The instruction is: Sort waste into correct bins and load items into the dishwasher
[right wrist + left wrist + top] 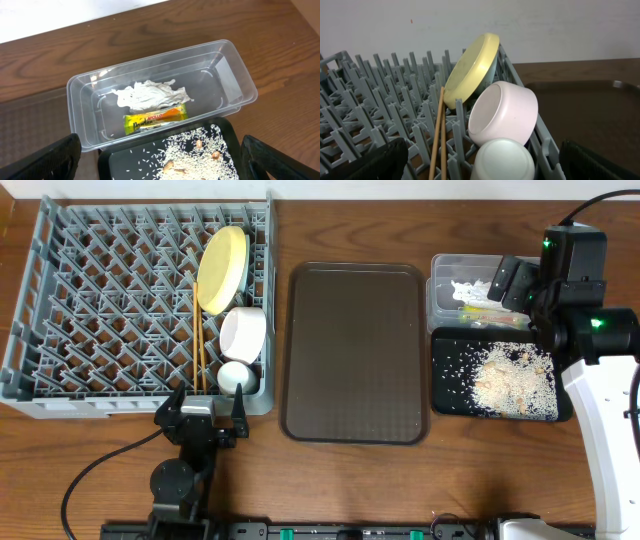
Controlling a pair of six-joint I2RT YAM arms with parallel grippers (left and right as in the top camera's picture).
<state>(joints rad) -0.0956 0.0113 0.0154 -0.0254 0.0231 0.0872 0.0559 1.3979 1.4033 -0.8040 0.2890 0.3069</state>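
A: Left first. L claw vs the rack?

B: The dish rack (100,310) is the far-left item. L claw (203,414) is at its near-right corner, jaws wide, nothing in them. Small cup (236,377) is dead ahead, then the white bowl (243,332), with the yellow plate (222,268) on edge at the back. Chopsticks (200,350) are just left of the cup, long axis running straight away from the claw.

A: Middle?

B: Brown tray (355,350), bare, flat on the worktop (400,220).

A: Right?

B: Clear tub (232,70) has the paper (150,95) + wrapper (155,119). Black tray (450,380) is right against its near side, rice (510,380) on it. R claw (514,280) hangs over the tub, fully spread, empty. Tub's long axis runs across its view.

A: Next?

B: Prob. nothing left to fetch. L is nearer the rack, R nearer the bins; each has free room to back off.
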